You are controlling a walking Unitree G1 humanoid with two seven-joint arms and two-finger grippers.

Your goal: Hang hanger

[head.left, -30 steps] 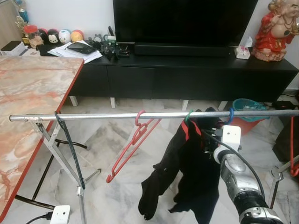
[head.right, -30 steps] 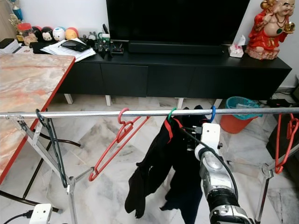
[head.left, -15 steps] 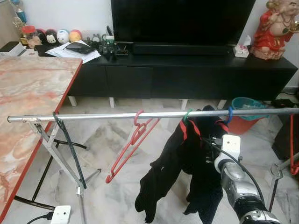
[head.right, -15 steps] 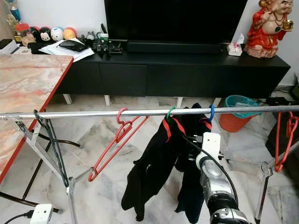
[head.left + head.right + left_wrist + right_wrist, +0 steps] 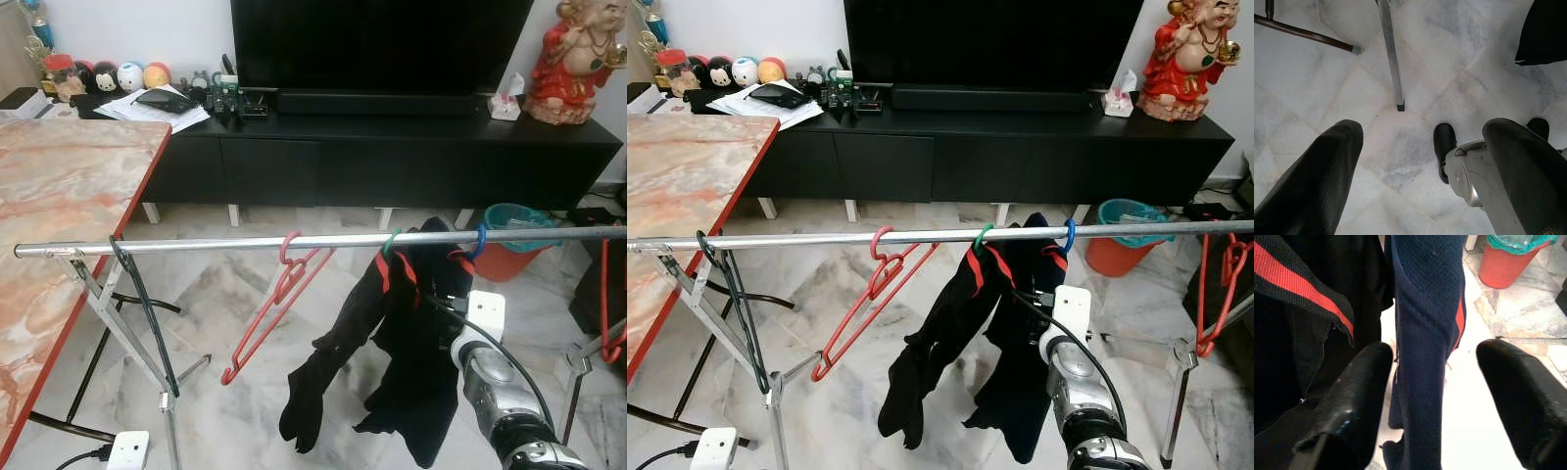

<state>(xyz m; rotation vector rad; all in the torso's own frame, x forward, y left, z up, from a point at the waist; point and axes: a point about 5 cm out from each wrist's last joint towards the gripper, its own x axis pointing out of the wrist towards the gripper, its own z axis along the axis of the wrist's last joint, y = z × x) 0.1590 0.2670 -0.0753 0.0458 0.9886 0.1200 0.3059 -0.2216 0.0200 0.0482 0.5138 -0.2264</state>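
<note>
1. Two hangers carrying dark clothes sit on your rail right now: one with a green hook and one with a blue hook, side by side toward the right end.
2. The garment on the green hook is black with a red stripe; the navy garment hangs just beside it, under the blue hook.
3. Your right gripper is up at the clothes, below the rail. Its fingers are spread apart, and a strip of the navy garment hangs down between them. I can't tell if either finger actually touches the cloth.
4. Your right arm reaches up from the near right, its white wrist block just right of the dark clothes.
5. An empty red hanger hangs tilted near the middle of the rail, and a dark green one hangs at the left end by the rack's leg.
6. More red hanger dangles at the far right end.
7. Your left gripper hangs low over the marble floor, fingers apart, holding nothing.
8. Background stuff: marble table on the left, black TV console at the far side, orange bin behind the rail on the right.
</note>
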